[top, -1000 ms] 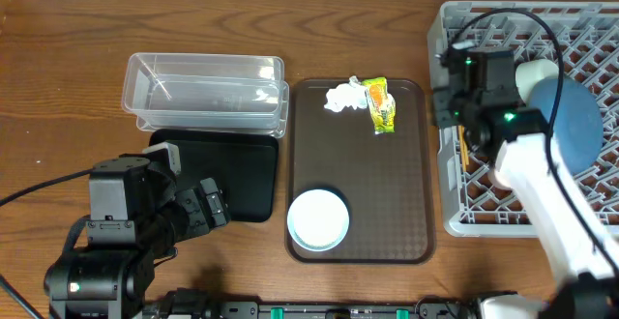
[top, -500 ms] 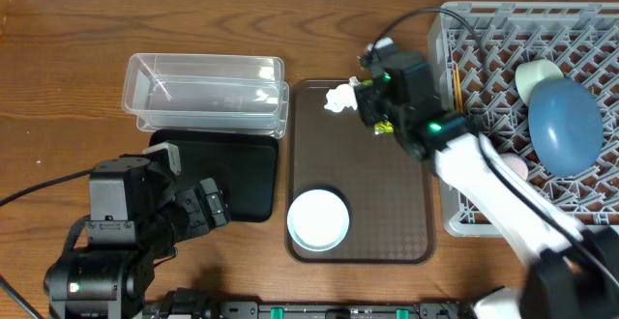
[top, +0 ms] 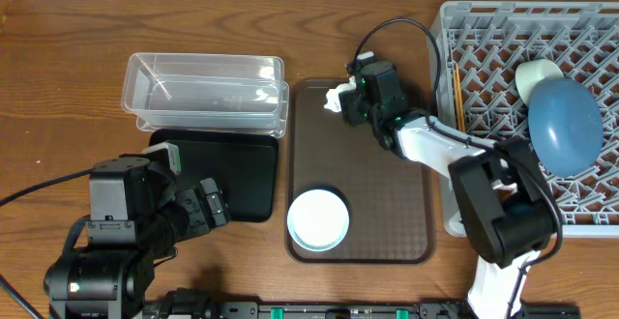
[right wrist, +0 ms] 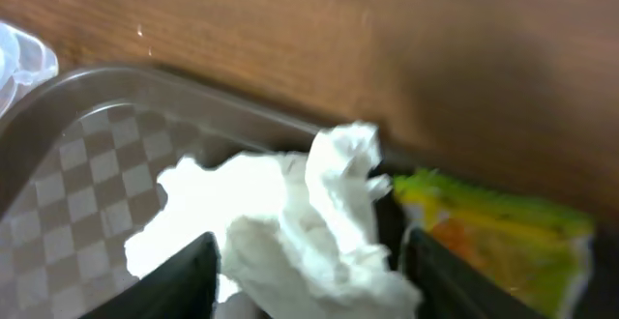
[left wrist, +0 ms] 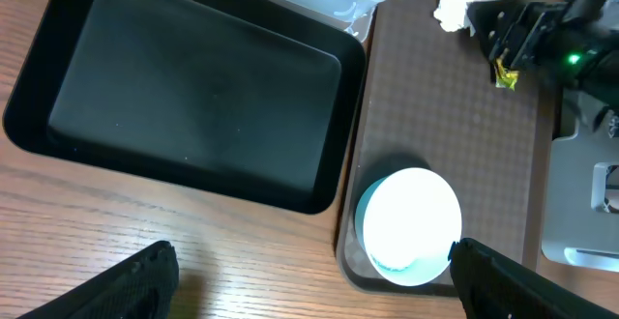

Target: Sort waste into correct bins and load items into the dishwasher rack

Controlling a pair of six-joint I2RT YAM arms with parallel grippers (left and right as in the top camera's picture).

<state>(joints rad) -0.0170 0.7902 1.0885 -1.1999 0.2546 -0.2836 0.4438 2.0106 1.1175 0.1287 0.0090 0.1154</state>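
Note:
My right gripper [top: 354,100] is open at the far end of the brown serving tray [top: 406,213]. In the right wrist view its gripper [right wrist: 309,295] straddles the crumpled white tissue [right wrist: 300,227], one finger on each side. The yellow-green-orange snack wrapper [right wrist: 498,237] lies just right of the right finger; it also shows in the left wrist view [left wrist: 506,75]. The tissue [top: 336,98] sticks out left of the gripper. A pale mint bowl [top: 318,219] sits at the tray's near end. My left gripper [left wrist: 309,295] is open and empty above the table near the black tray [left wrist: 184,116].
The clear tub [top: 203,92] stands behind the black tray [top: 227,169]. The grey rack [top: 503,39] at the right holds the blue bowl [top: 566,126], a white bowl [top: 535,72] and chopsticks [top: 456,92]. My right arm stretches from the rack's front to the tray.
My right gripper has swung left from the rack to the far end of the brown tray and come down over the tissue. The left arm has not moved.

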